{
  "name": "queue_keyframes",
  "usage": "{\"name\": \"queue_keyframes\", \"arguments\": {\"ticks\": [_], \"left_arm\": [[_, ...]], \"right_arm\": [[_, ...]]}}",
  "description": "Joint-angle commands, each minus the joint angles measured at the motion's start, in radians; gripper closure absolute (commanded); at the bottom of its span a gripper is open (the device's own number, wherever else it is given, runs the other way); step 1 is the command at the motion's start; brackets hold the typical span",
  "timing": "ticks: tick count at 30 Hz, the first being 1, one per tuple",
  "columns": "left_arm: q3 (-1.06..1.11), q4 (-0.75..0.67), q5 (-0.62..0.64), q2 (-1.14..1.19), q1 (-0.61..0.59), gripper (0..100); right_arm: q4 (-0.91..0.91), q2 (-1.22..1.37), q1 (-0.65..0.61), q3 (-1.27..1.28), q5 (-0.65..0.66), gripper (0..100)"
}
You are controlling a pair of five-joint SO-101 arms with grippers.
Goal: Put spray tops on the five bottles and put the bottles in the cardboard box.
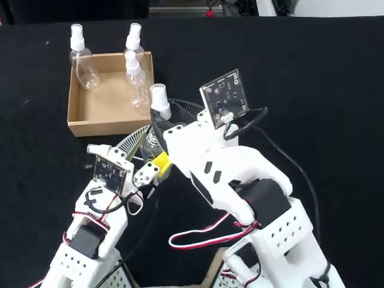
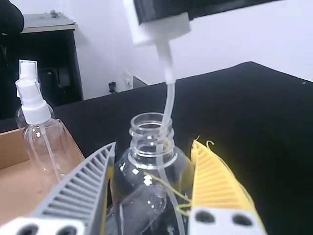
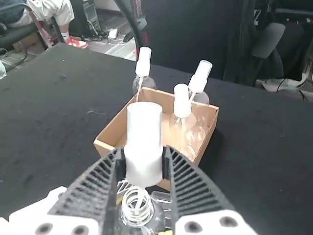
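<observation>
**Operator:** Report the high view.

**Technician:** The cardboard box (image 1: 72, 114) sits toward the table's far left corner, with 3 capped bottles (image 1: 137, 84) at it. Just beside the box's near right corner, the left gripper (image 1: 149, 151) clamps the open bottle (image 1: 151, 143) upright. The right gripper (image 1: 163, 114) holds the spray top (image 1: 159, 97) above it.

**Operator:** Left wrist view?

**Technician:** The jaws are narrowed against the open bottle's shoulders. The dip tube (image 2: 168, 98) already passes through the neck. The spray top's collar hangs clear above the mouth.

**Operator:** Right wrist view?

**Technician:** The jaws pinch the spray top by its sides, directly over the mouth.

**Operator:** Step in hand, and next move?

**Technician:** Judged: capping bottle 4. Lower the spray top straight down with the tube centred. Seat and twist the collar while the left gripper resists rotation.
</observation>
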Motion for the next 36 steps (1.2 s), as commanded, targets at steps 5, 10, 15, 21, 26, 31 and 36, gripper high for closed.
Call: {"name": "queue_keyframes", "arguments": {"ticks": [5, 10, 15, 21, 26, 31, 36], "left_arm": [[0.021, -0.014, 0.000, -0.015, -0.004, 86], [0.021, -0.014, 0.000, -0.015, -0.004, 86], [0.021, -0.014, 0.000, -0.015, -0.004, 86], [0.021, -0.014, 0.000, -0.015, -0.004, 86], [0.021, -0.014, 0.000, -0.015, -0.004, 86], [0.021, -0.014, 0.000, -0.015, -0.002, 86], [0.021, 0.035, 0.002, -0.015, 0.002, 86]], "right_arm": [[-0.009, -0.035, -0.017, -0.010, 0.009, 79.3], [0.018, -0.036, -0.018, -0.064, 0.009, 77.3], [0.081, -0.036, -0.012, -0.166, 0.009, 77.6], [0.227, -0.028, 0.172, -0.268, 0.009, 77.6], [0.255, -0.035, 0.407, -0.137, 0.009, 77.6], [0.103, -0.035, 0.506, 0.105, 0.009, 77.6], [-0.100, -0.035, 0.505, 0.337, 0.006, 77.6]]}}
